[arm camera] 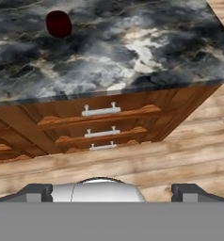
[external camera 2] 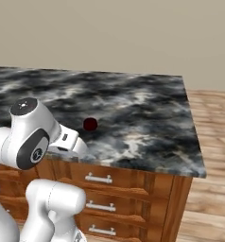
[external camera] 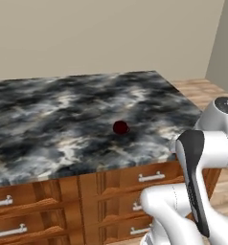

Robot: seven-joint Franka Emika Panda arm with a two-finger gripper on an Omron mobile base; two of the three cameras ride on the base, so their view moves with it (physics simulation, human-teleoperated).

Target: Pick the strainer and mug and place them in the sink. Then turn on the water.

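A dark maroon mug is seen standing alone on the marbled counter, back from its front edge above the wooden drawers; the gripper is held wide open and empty, well apart from it

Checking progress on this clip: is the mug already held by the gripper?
No. The mug sits alone on the marbled counter, while the gripper hangs open out past the counter's front edge, above the drawers.
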